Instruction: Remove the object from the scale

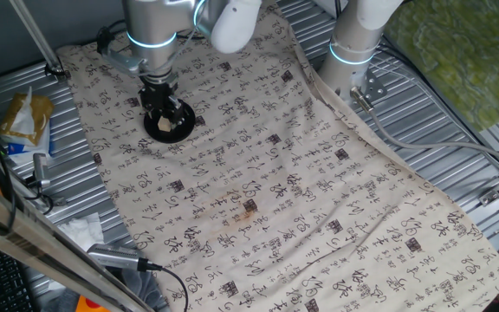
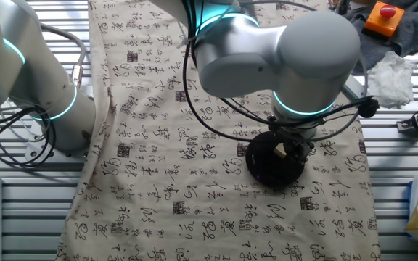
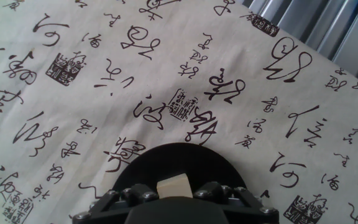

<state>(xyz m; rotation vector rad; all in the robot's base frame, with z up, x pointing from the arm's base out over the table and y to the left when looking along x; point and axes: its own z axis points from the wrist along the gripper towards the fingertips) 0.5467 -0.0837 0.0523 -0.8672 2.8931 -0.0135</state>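
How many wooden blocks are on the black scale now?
1. The block sits on the scale, between the fingers of the gripper. The arm hides part of the scale, so another could be hidden.

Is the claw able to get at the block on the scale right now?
Probably yes. The claw is already down over the scale, its fingers flanking the block, and nothing else lies between them. Whether they are touching it yet cannot be told.

Two fixed cameras look down on the cloth-covered tabletop from opposite sides; the hand camera sits close above the scale. All three share that disc.
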